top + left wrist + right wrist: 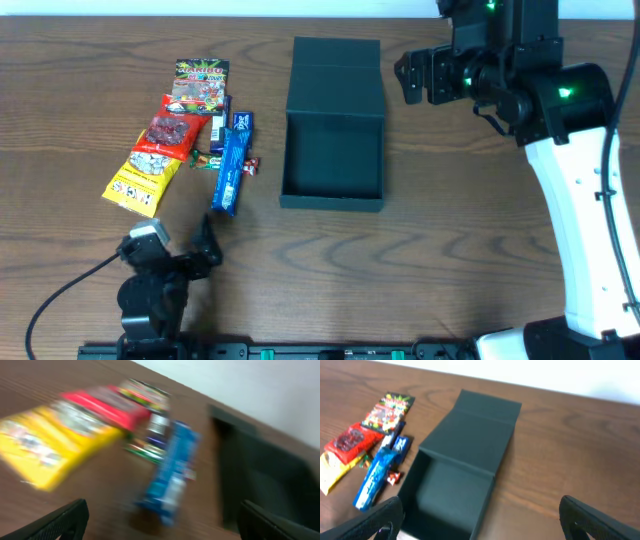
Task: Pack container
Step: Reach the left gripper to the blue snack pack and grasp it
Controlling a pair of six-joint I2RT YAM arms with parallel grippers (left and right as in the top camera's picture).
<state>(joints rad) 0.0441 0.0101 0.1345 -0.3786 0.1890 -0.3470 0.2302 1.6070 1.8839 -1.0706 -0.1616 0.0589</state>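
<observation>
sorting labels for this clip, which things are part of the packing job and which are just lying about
Job: container, open and empty; likely contents: blue bar, yellow packet, red packet, multicoloured packet, small sweets.
Just there: black cable.

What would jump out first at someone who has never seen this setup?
The open dark container in the middle of the table draws the eye first, with its lid flap laid back and nothing inside. Just to its left lies a bright cluster: a yellow packet, a red packet, and a long blue bar nearest the box.
</observation>
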